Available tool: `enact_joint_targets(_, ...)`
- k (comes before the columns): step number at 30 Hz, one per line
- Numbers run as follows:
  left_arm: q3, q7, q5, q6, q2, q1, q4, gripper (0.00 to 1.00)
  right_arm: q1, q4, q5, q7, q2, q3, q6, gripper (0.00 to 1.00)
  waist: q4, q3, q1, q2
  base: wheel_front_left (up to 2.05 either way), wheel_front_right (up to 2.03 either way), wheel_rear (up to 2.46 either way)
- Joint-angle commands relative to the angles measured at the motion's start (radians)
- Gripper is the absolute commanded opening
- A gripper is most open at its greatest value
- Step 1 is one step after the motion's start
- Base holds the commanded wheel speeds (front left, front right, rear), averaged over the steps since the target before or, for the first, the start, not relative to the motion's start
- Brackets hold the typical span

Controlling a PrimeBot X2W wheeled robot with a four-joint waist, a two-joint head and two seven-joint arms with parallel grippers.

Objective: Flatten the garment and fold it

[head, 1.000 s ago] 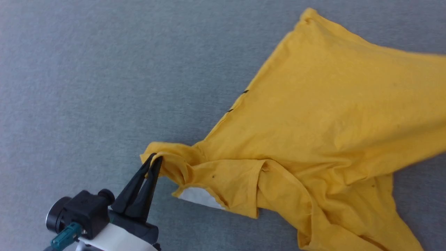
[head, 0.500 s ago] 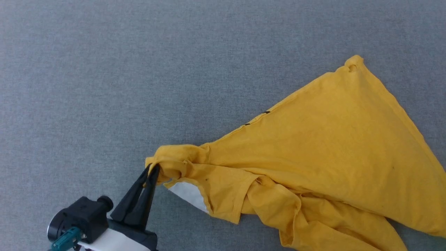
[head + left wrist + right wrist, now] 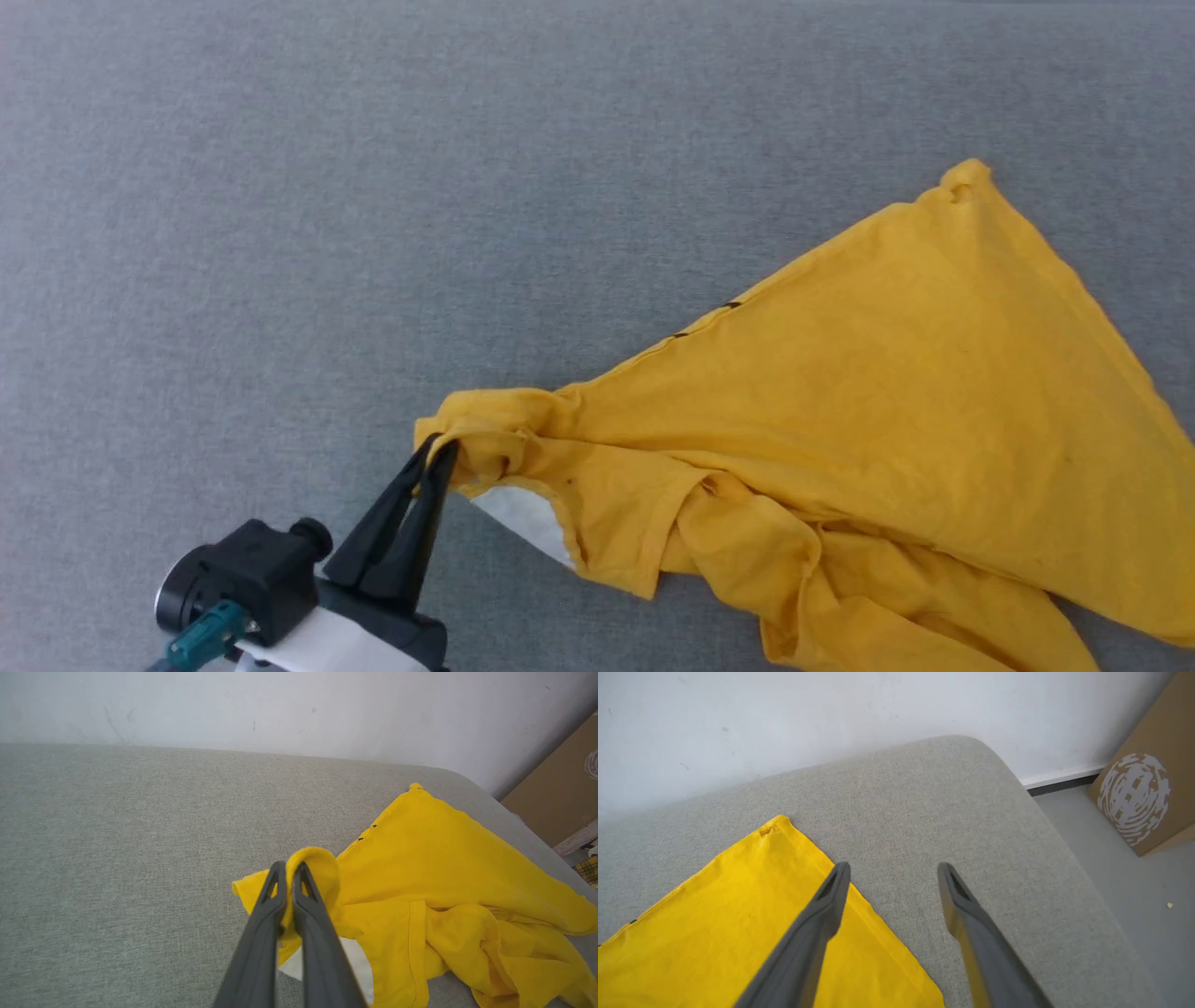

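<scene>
Yellow T-shirt (image 3: 887,420) lies crumpled on the grey fabric surface (image 3: 280,233), at 4 o'clock in the head view. Left jaws clamp its bunched edge. The right wrist view adds the right jaws, spread wide and empty, above the shirt's hem.

No legible text, numbers or brand anywhere. Only marking: a white round mottled print on the cardboard box (image 3: 1146,765), with no letters readable in it.
</scene>
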Motion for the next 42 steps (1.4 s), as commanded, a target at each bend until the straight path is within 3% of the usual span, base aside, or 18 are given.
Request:
enact_joint_targets(1,-0.008,-0.005,0.014,-0.007,-0.003,-0.026,-0.009,0.00,-0.068,-0.035,0.001,0.011,-0.030,0.003,-0.001,1.00,0.023,0.021,0.0000,0.0001,0.00,0.00,0.00)
enact_joint_targets(5,-0.029,-0.009,0.032,-0.014,-0.013,-0.058,-0.018,0.00,-0.214,-0.030,-0.035,0.069,-0.111,0.083,-0.001,1.00,0.054,0.054,0.0000,0.0001,0.00,0.00,0.00)
enact_joint_targets(12,-0.067,-0.012,0.052,-0.029,-0.036,-0.115,-0.016,0.00,-0.446,0.179,-0.131,0.179,-0.176,0.288,-0.001,1.00,0.102,0.126,0.0000,0.0001,0.00,0.00,0.00)
enact_joint_targets(20,-0.100,-0.018,0.057,-0.043,-0.064,-0.163,0.008,0.00,-0.564,0.372,-0.187,0.212,-0.204,0.396,-0.001,1.00,0.156,0.183,0.0000,0.0001,0.00,0.00,0.00)
enact_joint_targets(30,-0.116,-0.025,0.058,-0.049,-0.073,-0.184,0.026,0.00,-0.600,0.521,-0.204,0.194,-0.260,0.443,-0.001,1.00,0.191,0.215,0.0000,0.0001,0.00,0.00,0.00)
enact_joint_targets(31,-0.116,-0.025,0.057,-0.050,-0.073,-0.185,0.027,0.00,-0.599,0.530,-0.202,0.198,-0.263,0.447,-0.001,0.92,0.192,0.218,0.0000,0.0001,0.00,0.00,0.00)
enact_joint_targets(33,-0.115,-0.026,0.052,-0.051,-0.075,-0.189,0.030,0.00,-0.594,0.551,-0.197,0.224,-0.266,0.450,-0.001,0.00,0.192,0.221,0.0000,0.0001,0.00,0.00,0.00)
enact_joint_targets(42,-0.062,-0.045,-0.007,-0.063,-0.062,-0.207,0.046,0.00,-0.616,0.524,-0.184,0.208,-0.237,0.439,-0.001,0.00,0.141,0.143,0.0000,0.0001,0.00,0.00,0.00)
